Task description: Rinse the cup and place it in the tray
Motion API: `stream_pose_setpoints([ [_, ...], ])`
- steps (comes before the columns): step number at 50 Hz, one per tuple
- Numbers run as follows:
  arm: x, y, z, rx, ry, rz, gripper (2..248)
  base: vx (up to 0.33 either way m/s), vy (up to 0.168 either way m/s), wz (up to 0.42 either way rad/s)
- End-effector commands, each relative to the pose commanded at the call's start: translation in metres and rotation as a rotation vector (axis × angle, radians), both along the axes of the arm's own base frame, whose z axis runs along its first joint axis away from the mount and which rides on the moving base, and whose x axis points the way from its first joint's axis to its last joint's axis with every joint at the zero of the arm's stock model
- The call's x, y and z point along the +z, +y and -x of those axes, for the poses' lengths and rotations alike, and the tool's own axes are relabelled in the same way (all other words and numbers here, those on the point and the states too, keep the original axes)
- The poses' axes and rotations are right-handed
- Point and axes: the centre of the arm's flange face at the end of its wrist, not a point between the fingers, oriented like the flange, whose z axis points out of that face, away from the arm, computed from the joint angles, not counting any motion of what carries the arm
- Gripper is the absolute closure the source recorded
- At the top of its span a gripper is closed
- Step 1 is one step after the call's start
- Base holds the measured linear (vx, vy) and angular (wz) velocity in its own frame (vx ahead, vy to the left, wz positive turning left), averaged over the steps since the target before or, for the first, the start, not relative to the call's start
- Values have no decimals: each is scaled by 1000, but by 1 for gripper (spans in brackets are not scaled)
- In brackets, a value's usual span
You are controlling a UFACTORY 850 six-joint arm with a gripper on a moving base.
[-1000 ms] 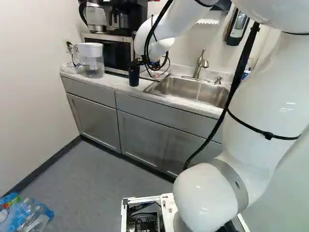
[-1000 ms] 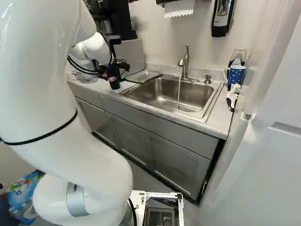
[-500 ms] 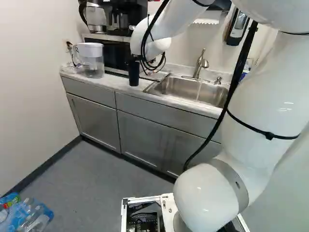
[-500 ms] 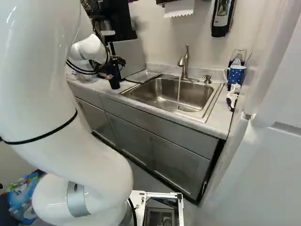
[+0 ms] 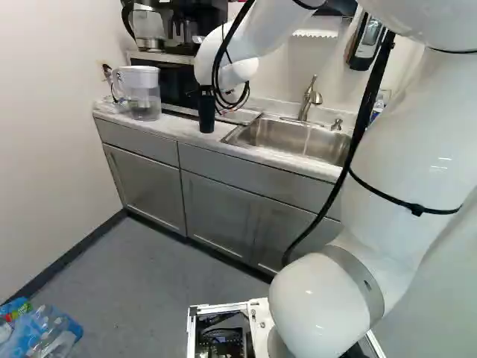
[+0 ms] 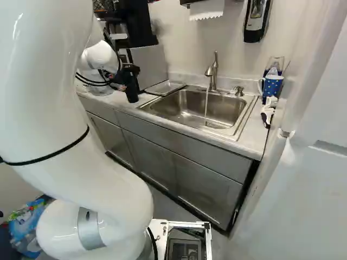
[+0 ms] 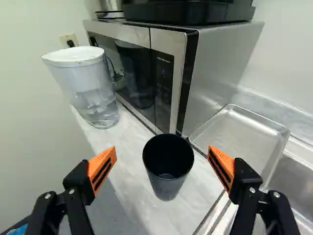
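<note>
Pale countertop (image 7: 195,200) is seen beside the microwave (image 7: 225,68). Near the microwave's front corner, the upright black cup (image 7: 167,188) is framed between the jaws, which are spread wide, with nothing gripped.

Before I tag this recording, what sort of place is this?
Probably an office kitchenette: a sink with its faucet running, a microwave and a water filter pitcher on the counter.
</note>
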Motion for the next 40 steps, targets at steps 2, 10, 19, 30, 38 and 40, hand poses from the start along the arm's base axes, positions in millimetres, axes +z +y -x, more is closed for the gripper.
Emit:
stream_pose_setpoints([
  [2, -2, 0, 0, 0, 3, 1, 3, 0, 0, 0],
  [10, -10, 1, -2, 0, 17, 6, 3, 0, 0, 0],
  [19, -20, 1, -3, 0, 35, 11, 3, 0, 0, 0],
  [30, -31, 2, -6, 0, 48, 16, 3, 0, 0, 0],
  [38, -40, 3, -8, 0, 56, 18, 3, 0, 0, 0],
  [40, -42, 3, -8, 0, 57, 19, 3, 0, 0, 0],
])
